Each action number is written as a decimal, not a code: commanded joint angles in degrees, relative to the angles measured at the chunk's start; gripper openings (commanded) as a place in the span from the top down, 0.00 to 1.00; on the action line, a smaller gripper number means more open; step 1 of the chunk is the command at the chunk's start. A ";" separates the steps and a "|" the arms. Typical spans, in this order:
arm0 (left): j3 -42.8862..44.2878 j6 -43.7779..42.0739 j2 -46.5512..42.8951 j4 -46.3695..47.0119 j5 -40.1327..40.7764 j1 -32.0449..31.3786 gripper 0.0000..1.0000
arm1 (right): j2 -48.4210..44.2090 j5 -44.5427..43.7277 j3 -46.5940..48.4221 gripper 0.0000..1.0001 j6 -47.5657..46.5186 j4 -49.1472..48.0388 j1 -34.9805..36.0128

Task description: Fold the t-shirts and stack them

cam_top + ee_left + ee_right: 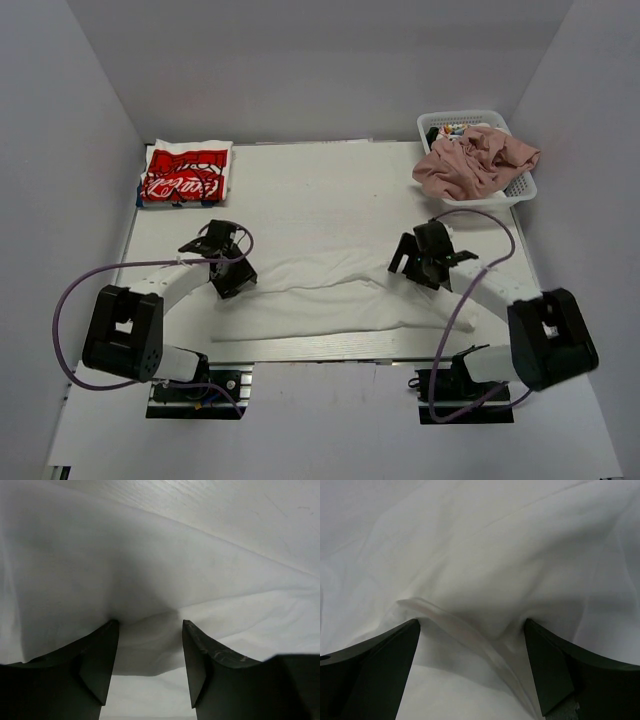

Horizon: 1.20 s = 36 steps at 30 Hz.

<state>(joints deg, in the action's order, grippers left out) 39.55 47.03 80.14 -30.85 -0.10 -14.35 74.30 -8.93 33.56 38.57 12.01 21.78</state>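
In the top view you have the large white t-shirt [330,295] lying rumpled across the near middle of the table [300,190], with the left gripper [232,280] down at its left end and the right gripper [415,265] down at its right end. The red-print t-shirt [187,175] sits folded at the far left corner, and the dusty-pink t-shirt [475,165] is heaped over the white basket [525,190] at the far right. In your left wrist view the two dark fingers [102,665] stand apart, unclosed, with white cloth bunched into a soft fold at their tips and filling the space beyond. In your right wrist view the fingers [385,665] are spread wide as well, and a raised hem ridge of the same shirt runs diagonally between them, touching neither pad clearly.
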 commanded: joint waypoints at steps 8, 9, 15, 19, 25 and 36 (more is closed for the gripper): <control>-7.56 1.58 -5.06 -17.02 -7.99 -8.23 0.37 | 32.07 6.72 22.20 0.10 0.46 -11.03 -0.16; -6.77 1.58 -6.21 -18.35 -7.99 -8.76 0.37 | 33.70 7.25 22.25 0.10 0.20 -11.30 -0.07; -9.48 1.58 -12.81 -21.87 -13.25 -12.46 0.37 | 43.99 7.59 39.10 0.10 -5.42 -18.97 0.81; -8.89 2.81 -21.59 -29.43 -10.90 -14.65 0.36 | 41.46 6.73 50.28 0.10 -12.80 -13.86 2.30; 2.45 -1.05 -21.17 -25.50 -7.56 -16.50 0.34 | 34.16 3.92 48.01 0.10 -13.27 -2.99 3.97; 5.08 -5.01 3.13 -16.79 -2.92 -30.44 0.41 | 37.72 1.11 46.13 0.10 -6.31 15.48 3.62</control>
<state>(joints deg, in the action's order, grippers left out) 42.68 43.53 77.80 -49.98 -7.16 -40.36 108.88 -6.33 76.25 31.40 22.90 25.78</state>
